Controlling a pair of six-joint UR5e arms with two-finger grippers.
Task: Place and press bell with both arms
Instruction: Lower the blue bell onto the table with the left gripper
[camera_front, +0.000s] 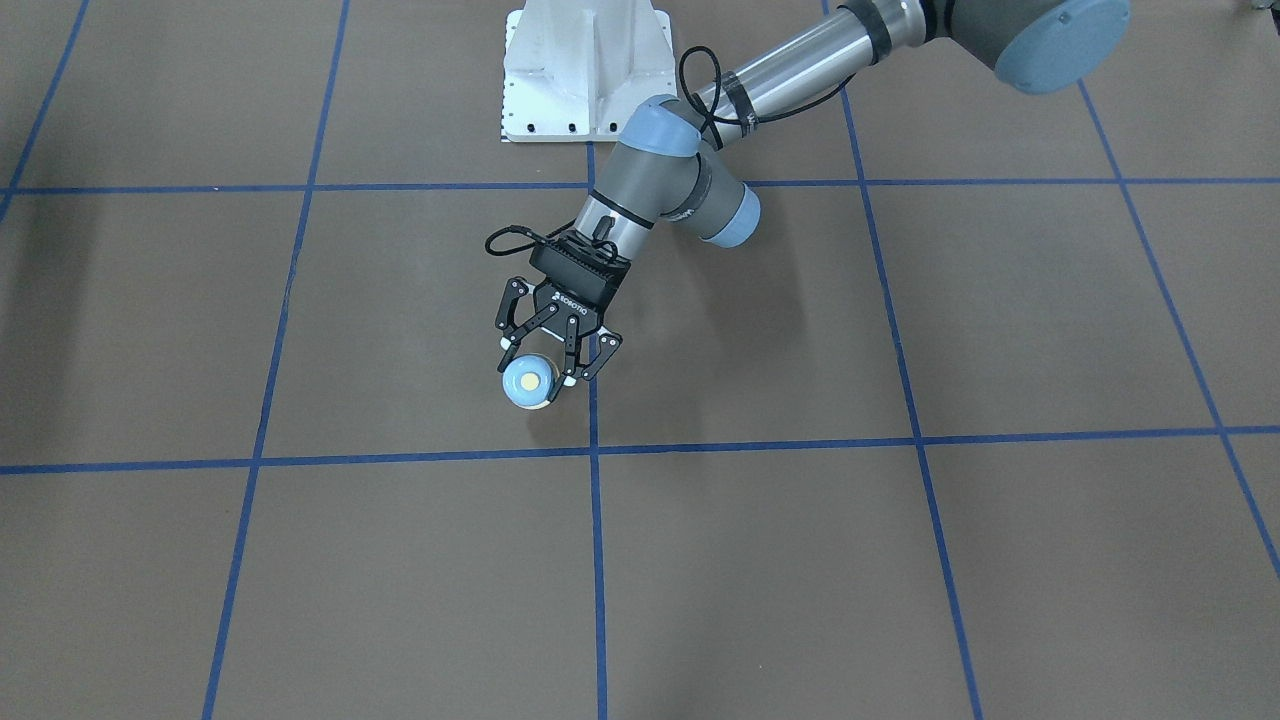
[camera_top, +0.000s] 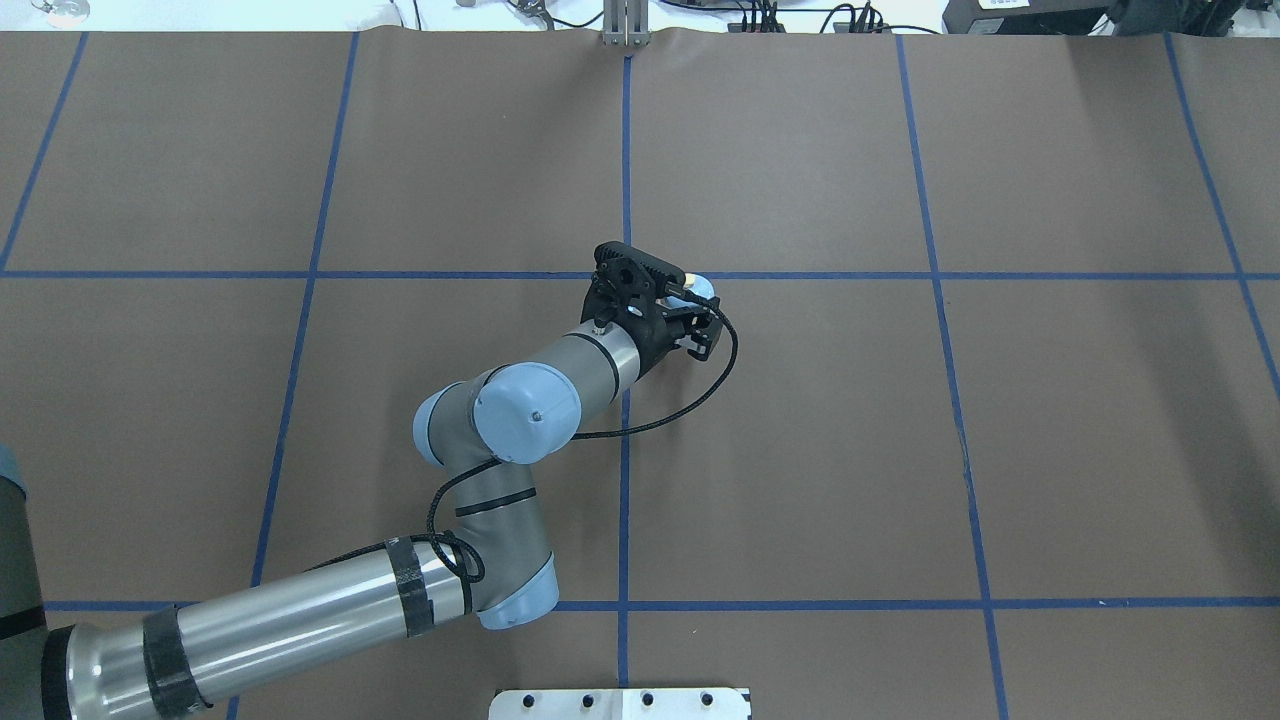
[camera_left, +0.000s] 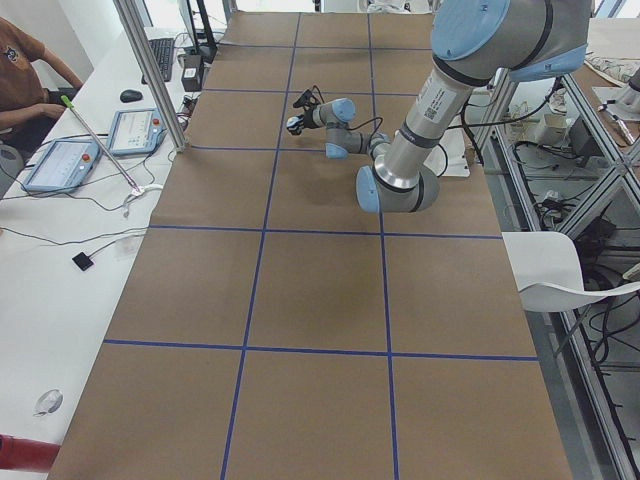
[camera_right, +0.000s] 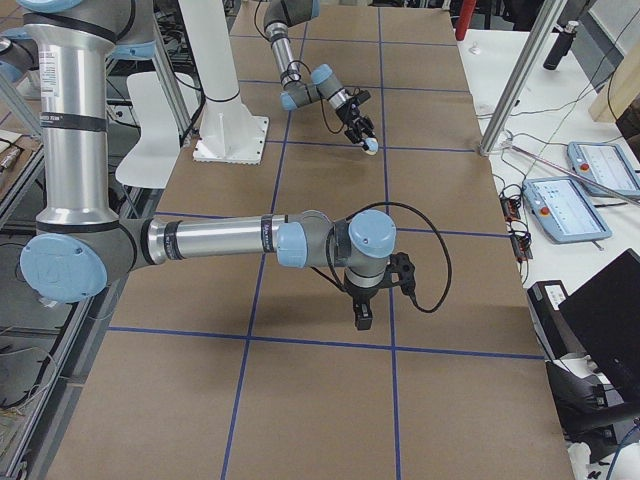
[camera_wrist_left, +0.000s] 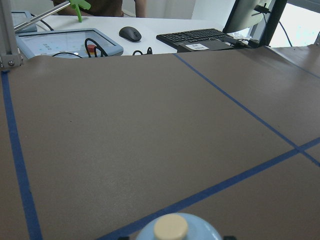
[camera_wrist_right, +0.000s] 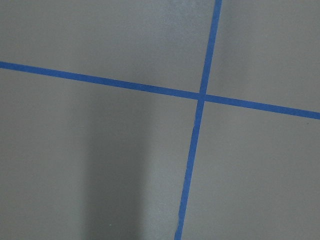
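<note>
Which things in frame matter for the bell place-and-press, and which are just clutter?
Job:
- bell
- left gripper, at the bell
- right gripper, away from the bell over bare table

Lying about:
- mouse
- keyboard
- teach pendant
- white pedestal

Near: right hand (camera_right: 362, 318) pointing down, hanging over brown desk (camera_right: 300, 420), just above blue tape line (camera_right: 300, 339). Far: left hand (camera_right: 365, 137) angling down, bell (camera_right: 372, 147) sitting at fingertips.

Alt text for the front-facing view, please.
The left arm reaches in from the upper right across a brown table with blue tape lines, its jaws around a blue bell. A white pedestal stands at the top.
</note>
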